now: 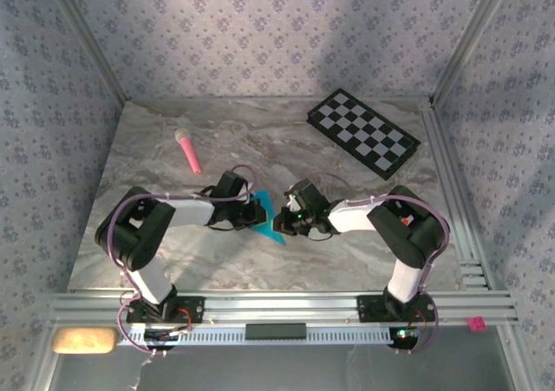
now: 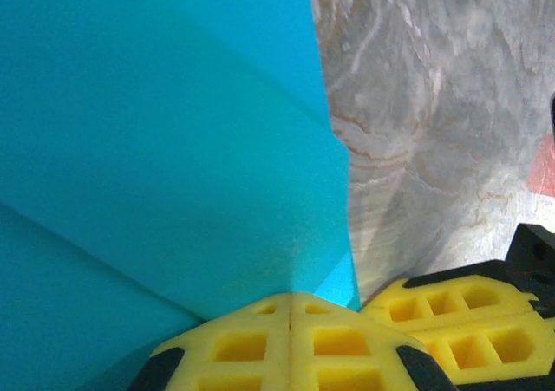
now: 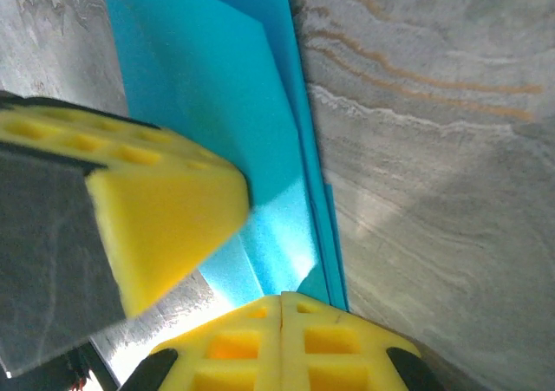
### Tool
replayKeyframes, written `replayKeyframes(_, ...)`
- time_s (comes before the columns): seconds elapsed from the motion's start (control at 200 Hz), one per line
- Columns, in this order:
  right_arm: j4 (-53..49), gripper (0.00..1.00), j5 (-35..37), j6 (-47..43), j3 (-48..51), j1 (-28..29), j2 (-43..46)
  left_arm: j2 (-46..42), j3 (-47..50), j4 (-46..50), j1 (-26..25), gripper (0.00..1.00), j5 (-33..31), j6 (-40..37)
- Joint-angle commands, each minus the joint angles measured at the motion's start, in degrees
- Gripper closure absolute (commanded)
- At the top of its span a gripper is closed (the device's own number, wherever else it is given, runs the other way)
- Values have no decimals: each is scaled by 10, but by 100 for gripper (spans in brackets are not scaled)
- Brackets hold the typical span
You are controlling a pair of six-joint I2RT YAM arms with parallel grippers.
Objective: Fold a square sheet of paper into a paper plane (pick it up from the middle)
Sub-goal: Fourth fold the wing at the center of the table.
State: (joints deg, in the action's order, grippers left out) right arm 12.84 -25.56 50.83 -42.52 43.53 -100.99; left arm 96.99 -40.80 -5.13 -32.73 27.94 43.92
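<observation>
Item, nearest you: the left arm (image 1: 143,228) and the right arm (image 1: 408,228) are rising from the near edge and reaching inward to meet. Item, mid tabletop (image 1: 364,265): the cyan sheet of paper (image 2: 156,148) is lying partly folded, creased into overlapping layers, between the two wrists. The left jaws are sitting pressed together, pads meeting in a tight seam, their tips touching the paper's edge. The right jaws are doing the same just beside them, tips on a folded strip. The left pair is most likely pinching a layer; whether the right pair is too you cannot tell. Item, farther: a pink stick (image 1: 188,151) is lying well apart to the left, and a checkered board (image 1: 364,133) is resting at the far right. Risk, as a judgement: with both pairs crowding one small patch, you are courting a pad-on-pad knock. Any sideways drag is likely pulling the thin layers askew, skewing the crease or tearing the sheet, since nothing else is pinning it.
</observation>
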Motion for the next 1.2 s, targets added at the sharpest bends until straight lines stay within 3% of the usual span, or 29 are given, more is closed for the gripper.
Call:
replayKeyframes(0.0, -102, 100, 39, -1, 30, 5, -31, 20, -11, 40, 34, 100, -59, -28)
replayKeyframes(1.194, -106, 100, 28, -15, 39, 3, -32, 77, -143, 113, 152, 100, -57, -85)
